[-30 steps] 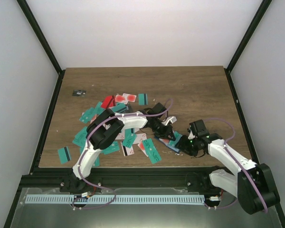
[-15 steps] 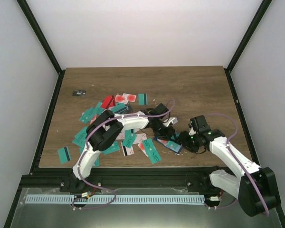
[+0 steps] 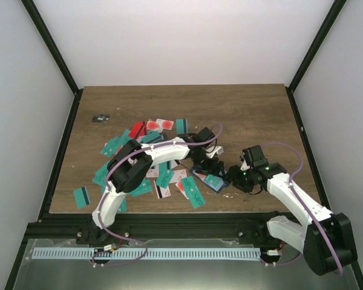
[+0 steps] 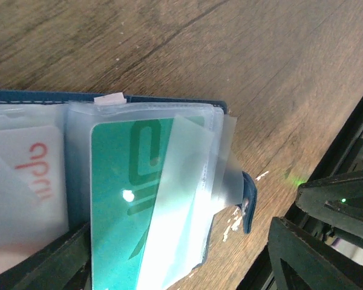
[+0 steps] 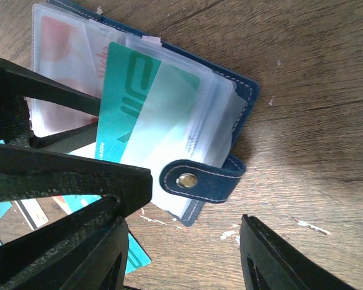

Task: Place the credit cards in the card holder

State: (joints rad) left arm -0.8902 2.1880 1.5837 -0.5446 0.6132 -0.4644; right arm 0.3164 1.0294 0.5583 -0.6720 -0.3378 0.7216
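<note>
We see card holder (image 5: 241,89) lying open, lower centre of top view | teal card (image 5: 124,115) partly inside its clear sleeve (image 5: 187,121) | left gripper (image 4: 181,258) spread wide, empty, card's end between the jaws | right gripper (image 5: 190,260) parted, empty, clasp tab (image 5: 199,181) just above its gap

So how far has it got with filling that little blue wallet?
Early days. Done: the card holder lies open with a white-and-red card already inside. In hand: a teal card sits only partly slid in, with the left gripper and right gripper both open close by. Left: many loose cards lie scattered on the table.
</note>
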